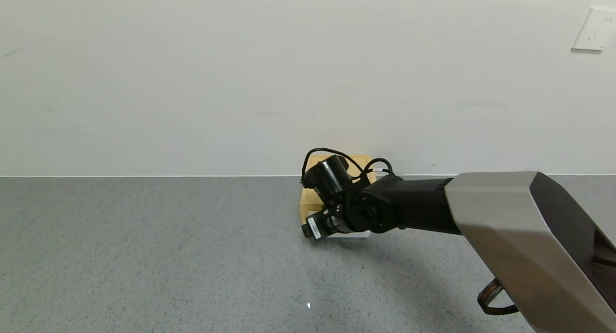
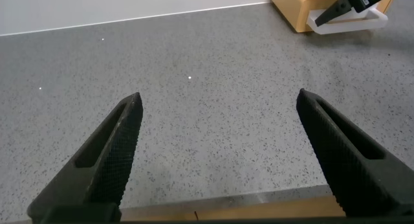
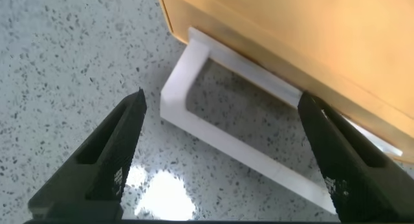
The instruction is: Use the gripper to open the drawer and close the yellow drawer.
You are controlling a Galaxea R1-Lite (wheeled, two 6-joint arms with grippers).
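Yellow drawer [image 1: 310,199]: shut in its case, at the far edge of the grey counter [image 1: 144,256] against the wall [image 1: 240,73]. White handle [image 3: 233,146]: facing front. Right gripper [image 3: 220,162]: claw spread, hovering over the handle, not gripping it. Left gripper [image 2: 220,156]: spread, above bare counter, well apart.
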